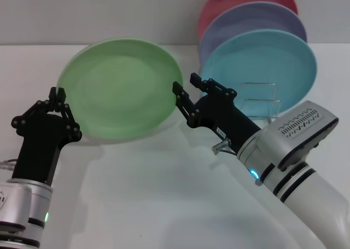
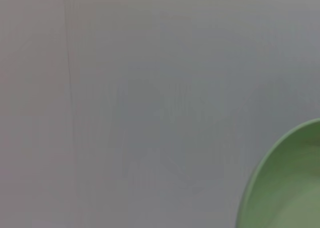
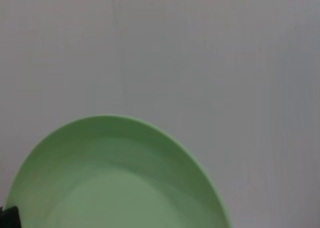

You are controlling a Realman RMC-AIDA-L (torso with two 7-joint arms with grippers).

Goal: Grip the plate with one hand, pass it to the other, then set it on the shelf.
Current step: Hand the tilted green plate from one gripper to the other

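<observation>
White counter (image 1: 164, 194) and pale wall surround the work. The light-green plate (image 1: 120, 88) is held tilted above the counter, between both arms. Its left rim is pinched by the left gripper (image 1: 57, 97); the right gripper (image 1: 186, 93), slightly parted, straddles the right rim. A firm right-hand clamp should precede any left release. Farther right, the wire shelf (image 1: 261, 100) stands before turquoise, lavender and red plates.

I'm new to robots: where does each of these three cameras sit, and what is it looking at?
Head view: on the robot's head, looking down at the green plate, rack, left gripper and right gripper.
Left wrist view: on the left arm, showing only the plate's rim.
Right wrist view: on the right arm, over the plate.
All share the plate.
</observation>
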